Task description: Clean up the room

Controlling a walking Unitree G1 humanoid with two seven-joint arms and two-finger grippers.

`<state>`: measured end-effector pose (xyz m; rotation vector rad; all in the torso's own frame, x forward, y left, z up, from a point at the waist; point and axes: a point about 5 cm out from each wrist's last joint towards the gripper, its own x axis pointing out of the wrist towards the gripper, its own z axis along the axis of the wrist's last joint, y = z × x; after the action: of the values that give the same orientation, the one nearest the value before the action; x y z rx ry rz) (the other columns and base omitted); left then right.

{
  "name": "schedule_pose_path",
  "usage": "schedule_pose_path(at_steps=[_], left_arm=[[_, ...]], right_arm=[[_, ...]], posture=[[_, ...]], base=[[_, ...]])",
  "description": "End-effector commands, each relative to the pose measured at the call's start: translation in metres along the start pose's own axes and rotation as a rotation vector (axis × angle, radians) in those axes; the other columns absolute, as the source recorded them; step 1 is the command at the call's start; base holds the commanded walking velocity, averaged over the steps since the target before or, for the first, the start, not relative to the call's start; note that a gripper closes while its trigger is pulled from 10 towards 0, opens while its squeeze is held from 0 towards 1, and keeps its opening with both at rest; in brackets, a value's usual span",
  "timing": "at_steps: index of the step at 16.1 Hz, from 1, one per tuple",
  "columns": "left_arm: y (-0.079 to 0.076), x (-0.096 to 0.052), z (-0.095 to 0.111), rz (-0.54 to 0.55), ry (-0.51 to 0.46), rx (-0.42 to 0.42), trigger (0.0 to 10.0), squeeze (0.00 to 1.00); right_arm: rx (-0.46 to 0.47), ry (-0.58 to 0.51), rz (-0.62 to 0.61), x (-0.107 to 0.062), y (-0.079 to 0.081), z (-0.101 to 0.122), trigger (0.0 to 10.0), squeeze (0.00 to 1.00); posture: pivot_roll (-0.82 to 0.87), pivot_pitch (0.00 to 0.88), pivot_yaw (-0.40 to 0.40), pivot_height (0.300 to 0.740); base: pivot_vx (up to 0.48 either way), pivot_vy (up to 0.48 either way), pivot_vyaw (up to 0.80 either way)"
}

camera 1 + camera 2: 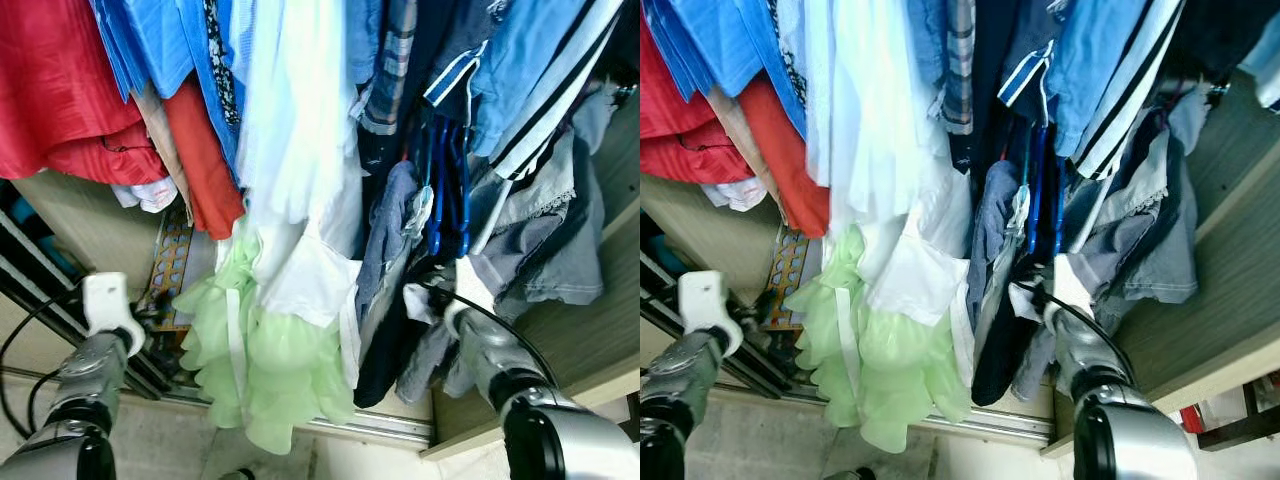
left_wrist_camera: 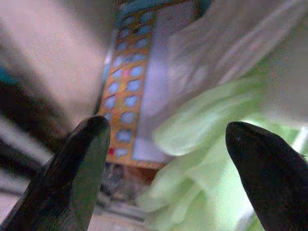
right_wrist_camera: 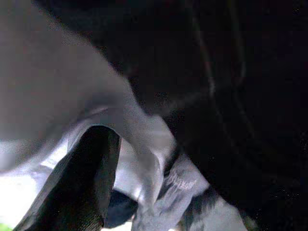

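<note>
Your two arms reach into a packed closet of hanging clothes.

At lower left of the head view, your left gripper (image 2: 166, 144) has its tapered black fingers spread wide, empty, pointing at the frilly pale-green ruffled garment (image 1: 265, 375) and a flat card patterned with blue ovals on orange (image 2: 126, 91). At lower right, your right gripper (image 3: 139, 178) is buried among soft grey and dark navy hanging fabrics (image 1: 395, 270); one ribbed black finger (image 3: 82, 183) presses against crumpled grey cloth, and you cannot tell whether it pinches. Smooth red shirts (image 1: 60, 90) hang at upper left, and blue plastic hangers (image 1: 445, 190) are right of centre.
</note>
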<state>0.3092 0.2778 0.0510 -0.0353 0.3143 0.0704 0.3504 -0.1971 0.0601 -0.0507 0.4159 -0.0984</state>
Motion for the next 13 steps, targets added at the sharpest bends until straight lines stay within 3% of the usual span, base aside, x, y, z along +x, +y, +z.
schedule_pose_path(at_steps=[1,4,5,6,8,9,10,13], left_arm=[[-0.002,0.002,0.010,-0.037,-0.045,0.027,10.0,0.00],[-0.014,0.000,0.019,-0.161,-0.156,0.058,10.0,0.00],[-0.019,-0.011,0.010,-0.225,-0.205,0.071,10.0,0.00],[-0.019,-0.014,0.007,-0.232,-0.210,0.077,10.0,0.00],[-0.014,-0.034,-0.010,-0.223,-0.225,0.067,10.0,0.00],[-0.008,-0.050,-0.022,-0.183,-0.229,0.022,10.0,0.00],[-0.006,-0.062,-0.028,-0.162,-0.245,0.027,10.0,0.00],[-0.009,-0.092,-0.030,-0.118,-0.294,0.038,10.0,0.00]], right_arm=[[-0.025,-0.045,-0.002,0.002,0.003,0.011,10.0,0.00],[-0.071,-0.120,0.039,0.001,0.007,0.020,10.0,0.00],[-0.123,-0.205,0.042,-0.002,0.002,0.024,10.0,0.00],[-0.132,-0.221,0.042,-0.003,0.001,0.024,10.0,0.00],[-0.166,-0.293,0.039,-0.012,-0.013,0.019,10.0,0.00],[-0.201,-0.345,0.029,-0.022,-0.021,0.012,10.0,0.00],[-0.211,-0.376,0.014,-0.032,-0.026,0.005,10.0,0.00],[-0.236,-0.427,0.010,-0.068,-0.033,-0.015,10.0,0.00]], posture=[[0.01,0.082,-0.039,0.740],[0.01,0.050,-0.053,0.740],[0.01,0.046,-0.059,0.740],[0.01,0.044,-0.062,0.740],[0.01,0.034,-0.062,0.740],[0.00,0.024,-0.063,0.740],[-0.01,0.021,-0.066,0.740],[0.01,0.024,-0.074,0.740]], base=[[0.000,0.000,0.00],[0.000,0.000,0.00],[0.000,0.000,0.00],[0.000,0.000,0.00],[0.000,0.000,0.00],[0.000,0.000,0.00],[0.000,0.000,0.00],[0.000,0.000,0.00]])
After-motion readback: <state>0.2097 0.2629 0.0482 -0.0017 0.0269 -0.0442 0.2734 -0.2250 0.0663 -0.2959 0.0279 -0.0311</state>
